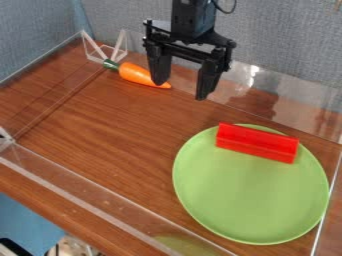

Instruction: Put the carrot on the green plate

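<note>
Back-left carrot (138, 74): lay just left of the gripper (182, 86), untouched
Gripper: jaws spread wide, holding nothing

A wooden table (94, 130) carries two things directly — a carrot (138, 74) at the far left, a green plate (221, 215) near right.

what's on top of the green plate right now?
Only a red block, lying near the back edge of the green plate. The rest of the plate is bare. The carrot is off it, on the table. The plate surface under the block is hidden.
</note>
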`<state>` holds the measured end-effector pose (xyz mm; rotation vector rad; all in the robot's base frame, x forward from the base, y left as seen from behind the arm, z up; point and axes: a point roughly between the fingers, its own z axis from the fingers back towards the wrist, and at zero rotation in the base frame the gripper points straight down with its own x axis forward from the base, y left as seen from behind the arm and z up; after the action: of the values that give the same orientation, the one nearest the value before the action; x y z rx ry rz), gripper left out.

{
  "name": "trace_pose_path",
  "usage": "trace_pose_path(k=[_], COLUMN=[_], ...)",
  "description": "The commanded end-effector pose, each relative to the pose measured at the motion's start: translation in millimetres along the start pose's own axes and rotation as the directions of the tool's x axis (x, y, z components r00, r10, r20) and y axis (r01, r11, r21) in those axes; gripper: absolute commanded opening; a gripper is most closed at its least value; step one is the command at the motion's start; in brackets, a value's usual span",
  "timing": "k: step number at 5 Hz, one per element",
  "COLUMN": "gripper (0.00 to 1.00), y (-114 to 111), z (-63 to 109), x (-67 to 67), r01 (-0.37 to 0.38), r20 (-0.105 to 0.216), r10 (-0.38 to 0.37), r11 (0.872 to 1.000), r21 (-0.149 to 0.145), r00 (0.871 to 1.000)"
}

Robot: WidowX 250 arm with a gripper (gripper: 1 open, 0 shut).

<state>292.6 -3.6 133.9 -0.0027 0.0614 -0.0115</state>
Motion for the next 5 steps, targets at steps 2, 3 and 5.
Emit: trace_pose_path(k=[2, 3, 5], gripper=[1.00, 1.00, 1.00], y=[54, 66, 47], z=[-9.5, -5.6, -17.4], x=[23.0, 45.4, 63.3], r01=[-0.169, -0.251, -0.444], r20=[0.026, 0.050, 0.070], r10=[0.168, 0.252, 0.451], r11=[0.986, 0.968, 0.890], r21=[0.002, -0.010, -0.102], r00=[0.985, 0.967, 0.890])
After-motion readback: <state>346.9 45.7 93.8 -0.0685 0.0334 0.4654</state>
